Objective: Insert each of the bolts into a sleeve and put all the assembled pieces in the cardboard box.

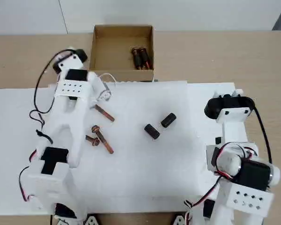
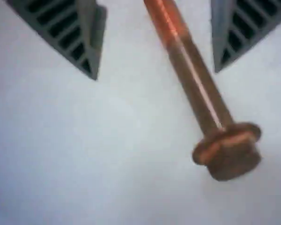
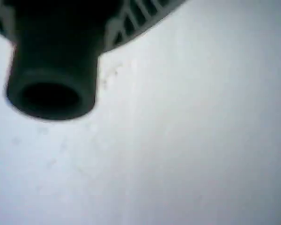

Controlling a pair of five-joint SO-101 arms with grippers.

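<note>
Left gripper (image 2: 154,68): I am holding my jaws apart, straddling a bolt (image 2: 201,108) lying on the mat (image 2: 84,164).
Right gripper (image 3: 56,33): I am clamping a sleeve (image 3: 51,79) above the mat.
Loose bolts (image 1: 102,138): two lying at 9 o'clock from two spare sleeves (image 1: 152,131).
Box (image 1: 112,47): sitting at 12 o'clock, holding assembled pieces (image 1: 141,57).

The right hand (image 3: 61,21) grips 1 black sleeve (image 3: 54,77), a short tube whose open round end faces the camera, its bore dark. A ribbed grey finger (image 3: 133,16) lies against the sleeve's side, and a sliver of another ribbed part shows on the sleeve's opposite side. Behind the sleeve lies a white sheet (image 3: 187,140), with a few faint specks and scuffs near the sleeve's mouth. Whether the sleeve touches the sheet cannot be told.
</note>
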